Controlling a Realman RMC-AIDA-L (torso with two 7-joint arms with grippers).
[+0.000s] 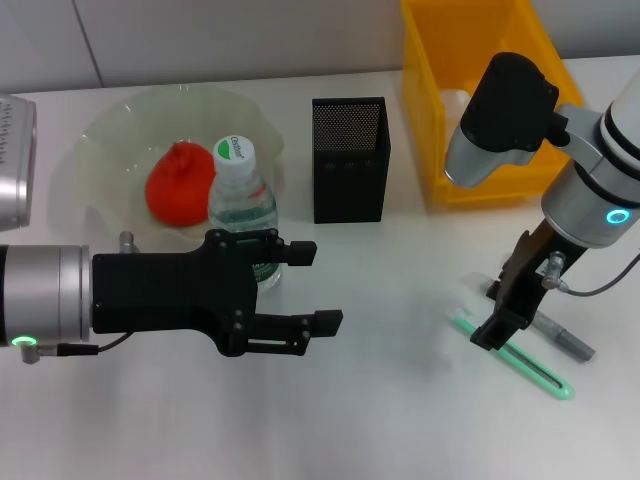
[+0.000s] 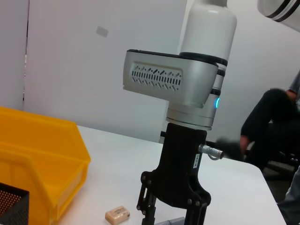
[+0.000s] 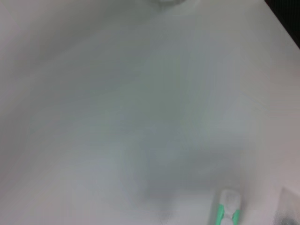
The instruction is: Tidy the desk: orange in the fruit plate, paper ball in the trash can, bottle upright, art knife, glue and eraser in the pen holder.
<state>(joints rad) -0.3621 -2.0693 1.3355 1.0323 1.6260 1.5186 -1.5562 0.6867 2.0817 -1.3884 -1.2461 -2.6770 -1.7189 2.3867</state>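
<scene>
Head view shows the red-orange round orange (image 1: 180, 183) with its puckered top lying inside the pale-green translucent scalloped fruit plate (image 1: 110, 140), at ten o'clock on the white tabletop (image 1: 380, 400). At the plate's four o'clock rim the small clear plastic bottle (image 1: 243, 205) with a dark-green label stands upright. At its three o'clock stands the black metal-mesh square pen holder (image 1: 349, 160). At the holder's two o'clock sits the bright-yellow rectangular plastic trash can (image 1: 480, 60), with something white just visible inside.

Just in front of the bottle, the left claw (image 1: 315, 288) hovers with its black fingers spread, gripping nothing. The right claw (image 1: 500, 325) hangs at four o'clock over a slim mint-green art knife (image 1: 515, 358) and a grey pen-like stick (image 1: 565, 340); its fingers are partly spread.

Left wrist view shows the tiny beige-tan eraser (image 2: 117, 214) on the tabletop between the yellow can and the right claw.
</scene>
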